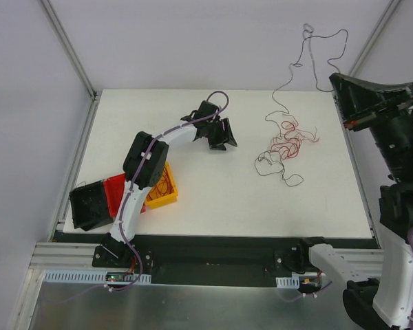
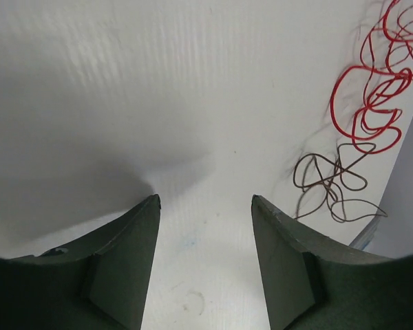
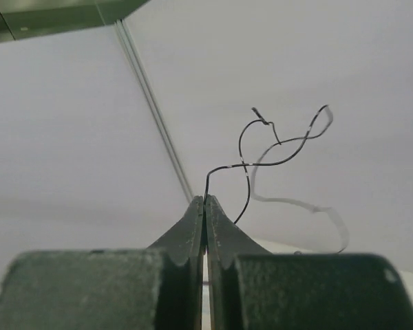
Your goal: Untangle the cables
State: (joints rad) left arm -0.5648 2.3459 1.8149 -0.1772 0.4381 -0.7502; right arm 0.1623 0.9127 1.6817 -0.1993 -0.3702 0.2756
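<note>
Your white surface (image 1: pixel 193 206) sits boxed in by pale walls (image 1: pixel 193 41). The cables (image 1: pixel 288 146), a loose red-and-black tangle, lie on its right half. Your left gripper (image 2: pixel 205 206) is over bare surface to the left of that tangle, jaws apart with nothing between them. Your right gripper (image 3: pixel 205 201) is raised at the right edge, jaws pressed together on one black cable (image 3: pixel 227 167) that loops up from the tangle.
</note>
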